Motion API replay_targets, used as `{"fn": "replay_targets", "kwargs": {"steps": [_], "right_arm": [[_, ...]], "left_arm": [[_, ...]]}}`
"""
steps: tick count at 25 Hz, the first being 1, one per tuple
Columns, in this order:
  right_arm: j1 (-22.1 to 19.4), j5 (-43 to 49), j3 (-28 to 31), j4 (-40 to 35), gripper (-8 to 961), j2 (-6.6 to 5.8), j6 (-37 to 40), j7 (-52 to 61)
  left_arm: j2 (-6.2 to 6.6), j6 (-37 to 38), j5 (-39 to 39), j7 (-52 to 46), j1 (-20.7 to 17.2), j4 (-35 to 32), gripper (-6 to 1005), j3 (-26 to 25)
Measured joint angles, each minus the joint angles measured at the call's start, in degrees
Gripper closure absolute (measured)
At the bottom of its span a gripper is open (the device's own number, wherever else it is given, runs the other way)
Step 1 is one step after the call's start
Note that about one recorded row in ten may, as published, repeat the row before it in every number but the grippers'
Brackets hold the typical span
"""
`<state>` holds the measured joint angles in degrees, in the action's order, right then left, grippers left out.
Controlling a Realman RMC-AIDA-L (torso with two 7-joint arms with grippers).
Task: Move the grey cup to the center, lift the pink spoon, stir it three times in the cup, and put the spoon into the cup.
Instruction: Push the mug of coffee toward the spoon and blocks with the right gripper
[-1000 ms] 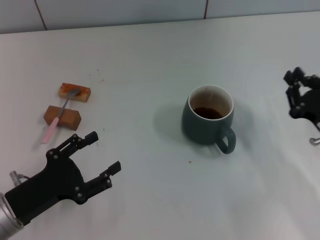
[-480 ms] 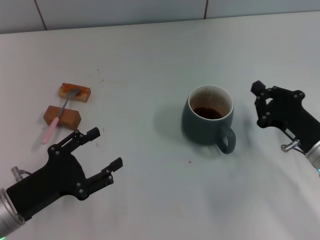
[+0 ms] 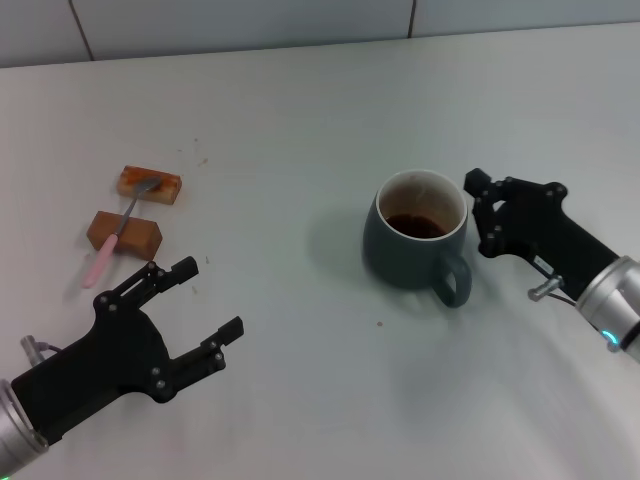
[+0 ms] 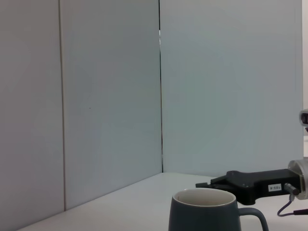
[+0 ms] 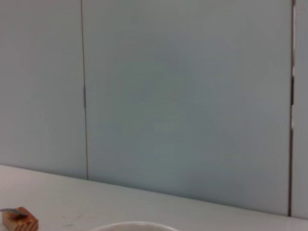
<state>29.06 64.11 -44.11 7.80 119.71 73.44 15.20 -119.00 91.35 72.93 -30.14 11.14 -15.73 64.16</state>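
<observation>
The grey cup point(image 3: 413, 243) stands right of the table's middle, dark liquid inside, handle toward the near right. My right gripper point(image 3: 482, 214) is shut just beside its right wall, fingers pointing at the cup and apart from it. The pink spoon point(image 3: 112, 243) lies far left across two brown blocks, bowl on the far one. My left gripper point(image 3: 208, 298) hovers open at the near left, below the spoon and holding nothing. The left wrist view shows the grey cup point(image 4: 204, 213) with the right gripper point(image 4: 207, 184) behind it. In the right wrist view the cup rim point(image 5: 134, 225) and a brown block with the spoon show.
Two brown blocks point(image 3: 150, 183) point(image 3: 125, 232) carry the spoon at the far left; one block point(image 5: 20, 219) also shows in the right wrist view. A tiled wall point(image 3: 300, 20) runs along the back edge of the white table point(image 3: 300, 130).
My right gripper has come in from the right edge leftward to the cup's right side. The left gripper, cup and spoon have hardly moved.
</observation>
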Motion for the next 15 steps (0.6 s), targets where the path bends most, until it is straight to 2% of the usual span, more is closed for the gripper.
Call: {"fn": "replay_targets", "kwargs": {"steps": [15], "right_arm": [[5.4,1.1,0.6,4.8,938,0.14,-1.3,0.1]], "left_arm": [[0.08,0.2,0.0,0.0,-0.2,0.0,198,0.1]]}}
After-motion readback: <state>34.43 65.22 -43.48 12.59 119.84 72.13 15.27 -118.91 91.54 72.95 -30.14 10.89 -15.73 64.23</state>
